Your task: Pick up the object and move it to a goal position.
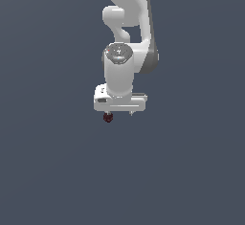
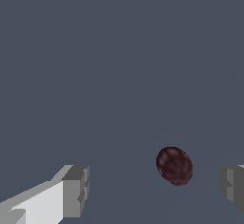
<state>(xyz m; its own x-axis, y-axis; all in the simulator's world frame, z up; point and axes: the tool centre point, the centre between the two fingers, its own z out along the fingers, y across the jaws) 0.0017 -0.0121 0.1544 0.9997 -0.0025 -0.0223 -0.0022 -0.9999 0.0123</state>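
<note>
A: What is shown, taken from the exterior view's left to its right?

B: The lump [image 1: 108, 118] is seen first, just under the pincer [image 1: 119, 113] toward that left end; the white arm [image 1: 129, 28] rises above.

A: How is the pincer held?

B: It is spread wide and nothing is gripped. In the wrist view the lump [image 2: 174, 166] is seen between the fingers [image 2: 75, 190], nearer one than the other and touching neither.

A: Why is it placed so?

B: Probably so the lump can be straddled before closing. Whether the lump rests on the desk [image 1: 48, 171] cannot be told.

A: And the goal?

B: No marker is shown.
</note>
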